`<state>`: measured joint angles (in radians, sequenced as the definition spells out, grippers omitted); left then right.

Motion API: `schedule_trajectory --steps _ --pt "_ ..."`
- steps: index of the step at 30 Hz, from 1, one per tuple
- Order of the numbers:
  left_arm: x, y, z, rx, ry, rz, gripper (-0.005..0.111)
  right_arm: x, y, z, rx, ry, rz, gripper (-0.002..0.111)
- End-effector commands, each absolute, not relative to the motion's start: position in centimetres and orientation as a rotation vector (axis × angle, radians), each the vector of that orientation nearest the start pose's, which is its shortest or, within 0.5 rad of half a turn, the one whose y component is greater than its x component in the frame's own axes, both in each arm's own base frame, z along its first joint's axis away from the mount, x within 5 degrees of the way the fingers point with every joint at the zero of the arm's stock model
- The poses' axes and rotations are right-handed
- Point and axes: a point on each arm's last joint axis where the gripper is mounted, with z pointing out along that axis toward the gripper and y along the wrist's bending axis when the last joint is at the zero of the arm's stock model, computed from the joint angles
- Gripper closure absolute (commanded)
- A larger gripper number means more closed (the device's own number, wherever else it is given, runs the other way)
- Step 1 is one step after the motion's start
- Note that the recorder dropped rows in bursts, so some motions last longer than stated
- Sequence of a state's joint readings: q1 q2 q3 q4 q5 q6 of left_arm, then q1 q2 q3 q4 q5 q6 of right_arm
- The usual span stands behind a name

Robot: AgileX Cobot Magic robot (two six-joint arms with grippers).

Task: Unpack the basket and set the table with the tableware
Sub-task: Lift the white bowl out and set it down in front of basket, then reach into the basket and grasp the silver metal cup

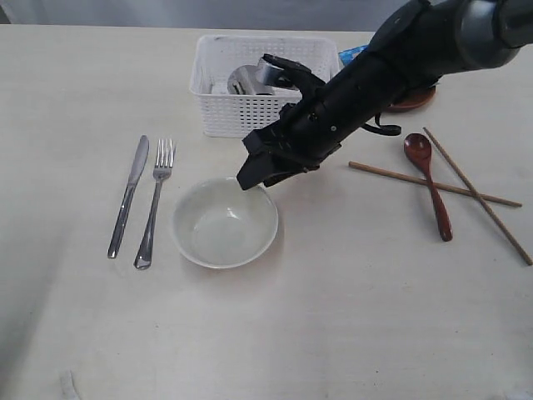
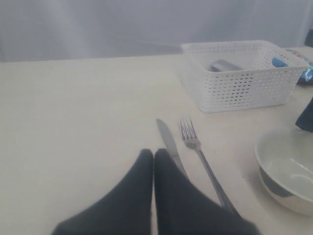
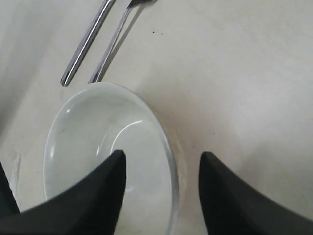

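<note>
Black right gripper [image 3: 162,155], jaws apart, astride rim of glossy white round bowl [image 3: 98,142] on cream-white table [image 3: 244,73]: one finger above inside, one outside; contact unclear. Probably rigid, slick, breakable; best pinched at rim wall. Black left gripper [image 2: 153,156], fingers pressed together, empty, steel knife [image 2: 168,142] just ahead.

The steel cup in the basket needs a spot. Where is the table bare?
Bare table lies between the bowl and the spoon, and across the exterior view's bottom. Crowded: the right gripper over the bowl's rim, chopsticks crossing by the spoon.
</note>
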<state>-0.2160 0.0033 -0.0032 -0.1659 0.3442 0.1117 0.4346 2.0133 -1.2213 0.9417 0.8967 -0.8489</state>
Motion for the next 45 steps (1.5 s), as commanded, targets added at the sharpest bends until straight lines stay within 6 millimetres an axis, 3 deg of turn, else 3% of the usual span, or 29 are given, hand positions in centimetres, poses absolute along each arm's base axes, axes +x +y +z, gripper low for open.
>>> schedule_trajectory --steps 1,6,11,13,18,21,27,34,41,45 --pt "5.1 -1.7 18.3 0.201 1.817 -0.238 0.107 33.3 19.7 18.1 -0.861 2.601 1.009 0.064" --pt "5.1 -1.7 18.3 0.201 1.817 -0.238 0.107 35.9 17.8 26.3 -0.747 2.417 0.895 0.065" --pt "5.1 -1.7 18.3 0.201 1.817 -0.238 0.107 38.5 17.6 29.5 -0.636 2.376 0.702 0.065" --pt "5.1 -1.7 18.3 0.201 1.817 -0.238 0.107 39.3 17.8 29.2 -0.618 2.373 0.693 0.064" --pt "5.1 -1.7 18.3 0.201 1.817 -0.238 0.107 41.3 18.4 24.2 -0.607 2.466 0.683 0.038" --pt "5.1 -1.7 18.3 0.201 1.817 -0.238 0.107 41.9 18.5 22.5 -0.591 2.487 0.671 0.032" --pt "5.1 -1.7 18.3 0.201 1.817 -0.238 0.107 43.5 19.5 21.6 -0.618 2.474 0.677 0.032" --pt "5.1 -1.7 18.3 0.201 1.817 -0.238 0.107 45.0 23.3 21.7 -0.722 2.446 0.691 0.032" --pt "5.1 -1.7 18.3 0.201 1.817 -0.238 0.107 46.1 25.8 19.2 -0.752 2.564 0.405 0.032" --pt "5.1 -1.7 18.3 0.204 1.816 -0.234 0.107 46.5 26.7 17.9 -0.765 2.611 0.355 0.032"
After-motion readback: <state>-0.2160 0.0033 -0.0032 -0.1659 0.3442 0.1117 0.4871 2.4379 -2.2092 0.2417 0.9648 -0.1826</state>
